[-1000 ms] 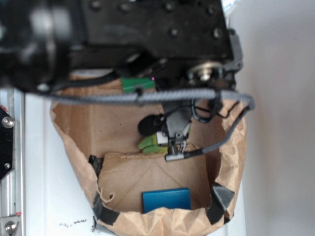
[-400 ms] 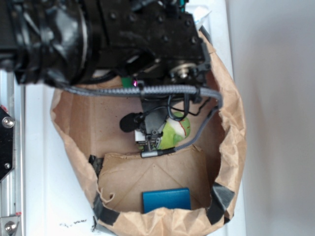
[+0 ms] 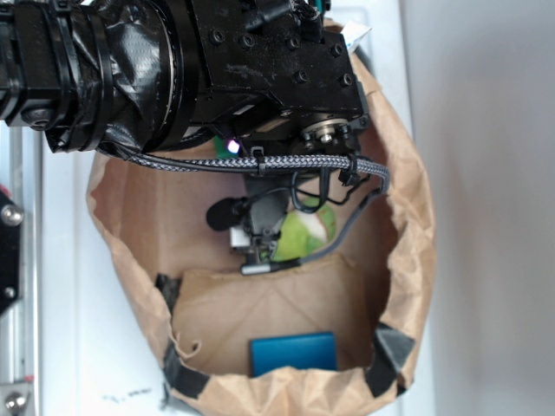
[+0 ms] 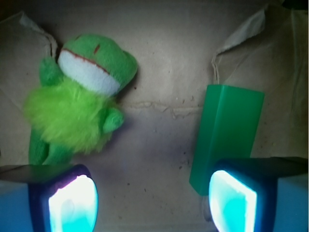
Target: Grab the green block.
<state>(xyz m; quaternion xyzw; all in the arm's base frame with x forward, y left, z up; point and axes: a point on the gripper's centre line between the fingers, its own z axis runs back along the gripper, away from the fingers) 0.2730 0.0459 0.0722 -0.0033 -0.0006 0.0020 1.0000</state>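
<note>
The green block (image 4: 227,130) is a smooth solid-green slab on the brown paper, at the right of the wrist view. Its near end lies just beside and ahead of my right fingertip (image 4: 236,200). My gripper (image 4: 152,203) is open and empty, with bare paper between the jaws. The left fingertip (image 4: 72,203) is just below the plush frog (image 4: 79,111). In the exterior view my gripper (image 3: 258,250) hangs low inside the paper bag, and the arm hides nearly all of the green block.
The yellow-green plush frog (image 3: 308,230) lies right of the gripper. A blue block (image 3: 293,353) lies at the bag's near end. The crumpled paper bag wall (image 3: 414,260) rings everything. The bulky black arm (image 3: 217,69) covers the bag's far end.
The arm and gripper have moved left in the exterior view. The frog's head now shows to the right of the gripper. The green block has gone under the arm.
</note>
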